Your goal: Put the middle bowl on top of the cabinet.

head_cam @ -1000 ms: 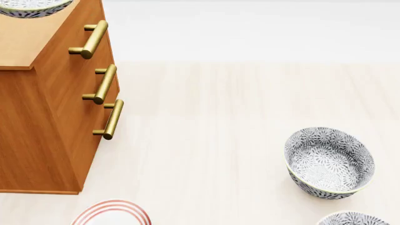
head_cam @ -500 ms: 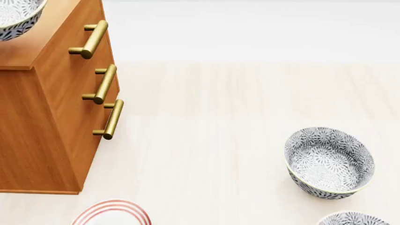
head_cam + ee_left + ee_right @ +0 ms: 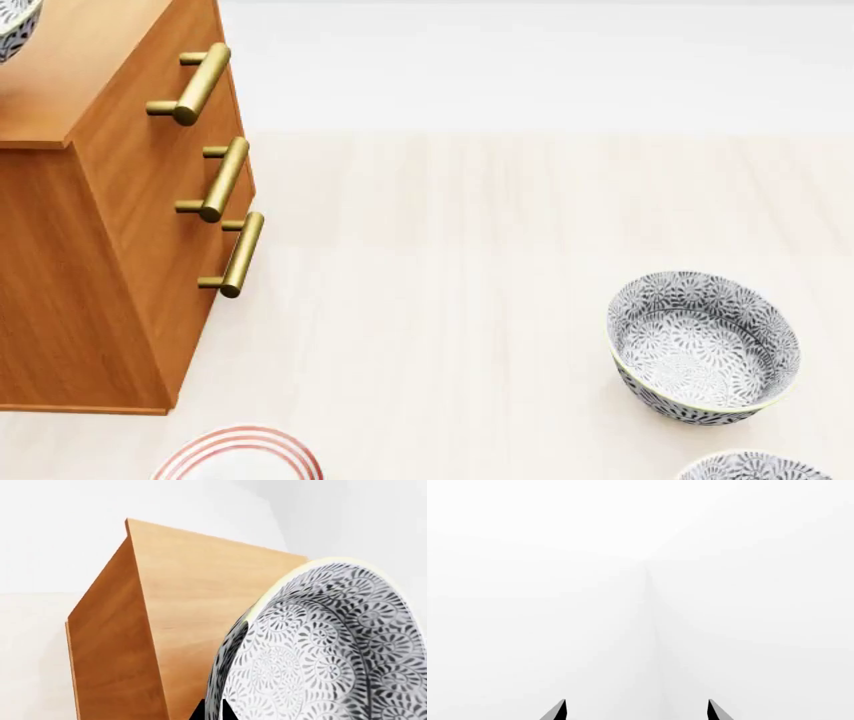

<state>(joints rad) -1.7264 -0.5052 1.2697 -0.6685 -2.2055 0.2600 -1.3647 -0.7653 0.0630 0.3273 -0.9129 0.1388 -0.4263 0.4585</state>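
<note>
Two grey-patterned bowls point(image 3: 703, 347) and a red-ringed white plate point(image 3: 240, 455) sit on the pale bench beside the tall orange-brown cabinet point(image 3: 114, 210), while the floral middle bowl point(image 3: 327, 650), pinched in the left hand point(image 3: 212, 711), has slid further leftward over the cabinet top; right hand point(image 3: 636, 711) spread, empty.

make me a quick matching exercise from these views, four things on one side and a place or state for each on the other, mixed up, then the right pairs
Things:
1. middle bowl
2. cabinet
3. white plate with red rings
4. right gripper

Places or states:
A. cut off by the head view's bottom edge, in front of the cabinet
B. open, with only blank white ahead of it
C. tilted, large in the left wrist view, with the cabinet's top behind it
D. stands at the head view's left, three brass handles on its front

Pairs: 1-C, 2-D, 3-A, 4-B
</note>
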